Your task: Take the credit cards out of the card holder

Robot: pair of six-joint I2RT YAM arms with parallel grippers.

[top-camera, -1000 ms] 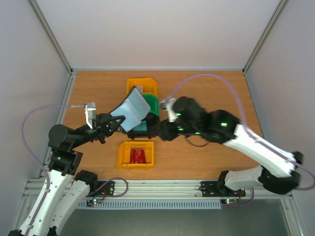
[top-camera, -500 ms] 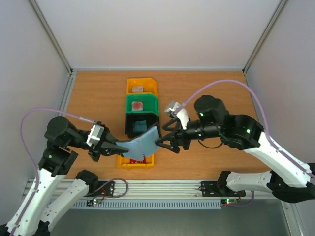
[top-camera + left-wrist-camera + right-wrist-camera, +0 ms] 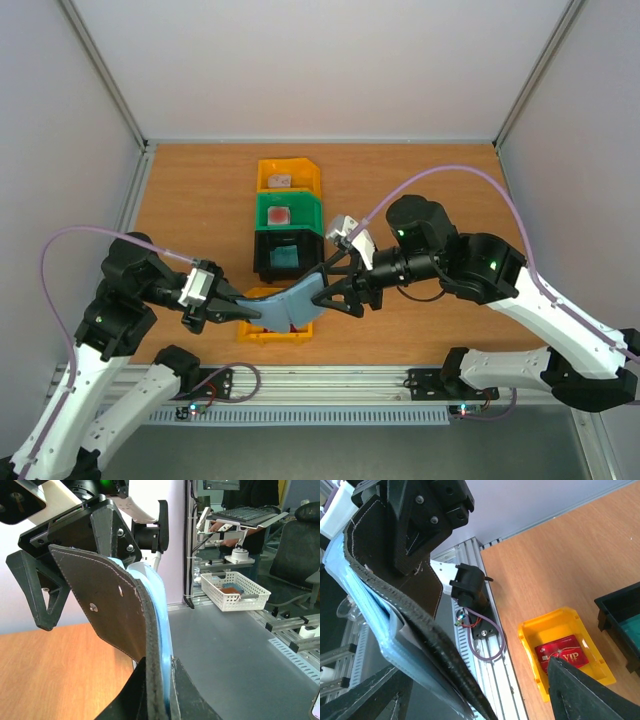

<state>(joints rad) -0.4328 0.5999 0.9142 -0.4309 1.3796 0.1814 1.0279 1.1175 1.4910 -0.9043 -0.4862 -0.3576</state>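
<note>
The card holder (image 3: 285,308) is light and soft. It hangs in the air between the two arms and bends downward in the middle. I judge that it will fold or twist easily and that its shiny inner pockets are slippery. The best place to take it is therefore the stitched outer edge, leaving the pocket mouths free. The cards should be stiff, thin and smooth, and each is best taken by the end that comes out of a pocket.

The outside is black, leather-like, with pale stitching and two small studs. The inside is glossy grey-blue. In the right wrist view a pale sheet (image 3: 402,630) shows between the pockets, but I cannot tell whether it is a card.

The card holder is above the nearest yellow bin (image 3: 252,330), at 6 o'clock from the black bin (image 3: 260,256). The left jaws are closed tight on its 9 o'clock end. The right jaws stand wide at its 3 o'clock end, and the edge there seems not to be pinched. A red card (image 3: 563,655) lies in the yellow bin, and a teal card (image 3: 287,257) in the black bin.
</note>
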